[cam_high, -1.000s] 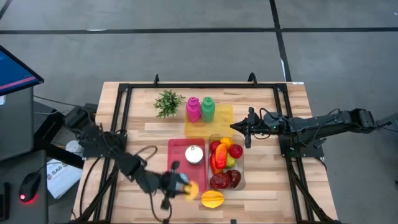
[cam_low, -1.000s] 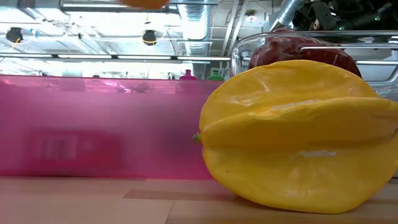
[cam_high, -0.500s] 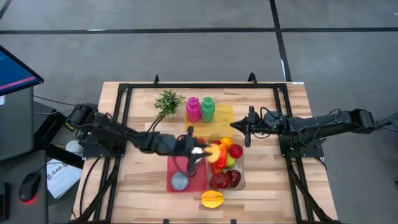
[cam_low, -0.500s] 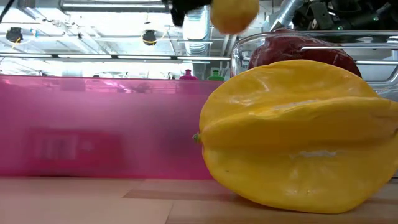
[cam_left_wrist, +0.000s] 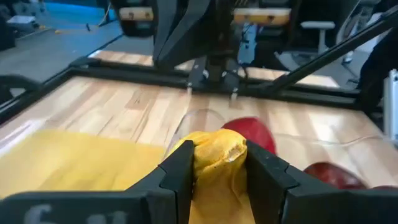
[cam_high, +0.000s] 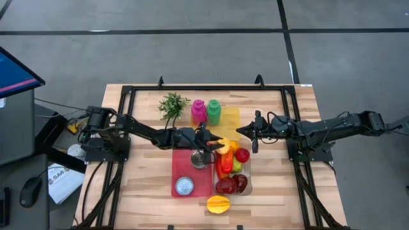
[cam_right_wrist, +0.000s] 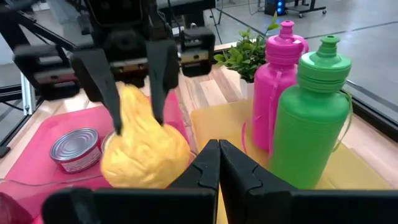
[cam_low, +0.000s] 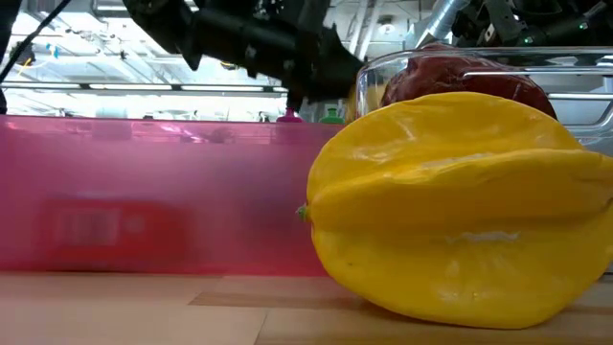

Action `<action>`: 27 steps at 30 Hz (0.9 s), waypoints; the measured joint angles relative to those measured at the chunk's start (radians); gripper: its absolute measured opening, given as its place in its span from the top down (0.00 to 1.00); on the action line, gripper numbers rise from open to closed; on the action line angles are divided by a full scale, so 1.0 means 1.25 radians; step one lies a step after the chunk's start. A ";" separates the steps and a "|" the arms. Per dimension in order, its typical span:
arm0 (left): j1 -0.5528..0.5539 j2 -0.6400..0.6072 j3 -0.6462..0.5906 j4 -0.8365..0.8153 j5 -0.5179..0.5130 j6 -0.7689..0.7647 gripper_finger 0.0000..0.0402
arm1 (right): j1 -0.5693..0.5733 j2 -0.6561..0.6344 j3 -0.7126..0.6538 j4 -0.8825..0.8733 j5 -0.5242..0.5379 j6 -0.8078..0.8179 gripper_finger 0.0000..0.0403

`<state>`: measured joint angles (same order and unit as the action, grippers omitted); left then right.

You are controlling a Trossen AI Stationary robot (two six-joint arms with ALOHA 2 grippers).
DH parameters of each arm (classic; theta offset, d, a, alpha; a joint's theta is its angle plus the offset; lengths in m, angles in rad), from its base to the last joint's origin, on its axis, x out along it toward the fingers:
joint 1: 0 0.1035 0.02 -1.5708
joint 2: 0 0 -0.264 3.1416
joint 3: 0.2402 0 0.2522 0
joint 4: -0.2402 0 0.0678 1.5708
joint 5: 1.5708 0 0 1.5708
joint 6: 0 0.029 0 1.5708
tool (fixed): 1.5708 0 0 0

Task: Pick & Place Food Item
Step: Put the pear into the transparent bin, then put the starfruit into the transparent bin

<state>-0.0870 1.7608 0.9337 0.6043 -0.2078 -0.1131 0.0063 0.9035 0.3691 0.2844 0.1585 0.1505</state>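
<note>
yellow fruit held over the clear bin

the left gripper [cam_high: 216, 144] reaches across the table and pinches a lumpy yellow fruit [cam_left_wrist: 214, 163] between its 2 fingers [cam_left_wrist: 179, 174]; the fruit hangs just above the far end of the clear bin [cam_high: 248, 167], over the other produce in it; in the right wrist view the same fruit [cam_right_wrist: 144, 146] shows below the dark fingers, above the bin's rim.

the bin holds red, orange and dark red pieces, among them a red ball [cam_left_wrist: 252, 132] just right of the held fruit; touching the bin on its left side lies the pink tray [cam_high: 176, 172], with 1 tin can [cam_high: 185, 186] at its near end; another can [cam_high: 199, 159] sits at the tray's far end, under the left arm, partly hidden.

just in front of the bin, on the bare wood, lies a starfruit [cam_high: 218, 204]; in the low view it fills the foreground [cam_low: 460, 206], beside the tray's pink wall.

behind the bin lies a yellow mat [cam_high: 231, 118] bearing a pink bottle [cam_high: 199, 112] and a green bottle [cam_high: 213, 112], both upright, side by side; a small plant [cam_high: 172, 105] stands left of the bottles.

the right gripper [cam_high: 254, 137] waits to the right of the bin's far end, its fingers pressed together on nothing, pointing toward the mat.
</note>
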 joint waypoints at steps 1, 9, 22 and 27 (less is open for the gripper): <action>0.002 0.004 0.000 -0.002 -0.001 0.000 0.74 | 0.000 0.000 0.000 0.000 0.000 0.000 1.00; 0.003 0.012 0.000 -0.036 -0.001 0.000 0.73 | 0.000 0.000 0.000 0.000 0.000 0.000 1.00; -0.001 0.008 0.000 -0.003 -0.001 0.050 0.27 | 0.000 0.000 0.000 0.000 0.000 0.000 1.00; -0.001 -0.034 0.000 -0.008 0.018 0.070 0.13 | 0.000 0.000 0.000 0.000 0.000 0.000 1.00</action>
<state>-0.0883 1.7180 0.9337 0.5939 -0.1851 -0.0250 0.0063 0.9031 0.3691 0.2849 0.1581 0.1505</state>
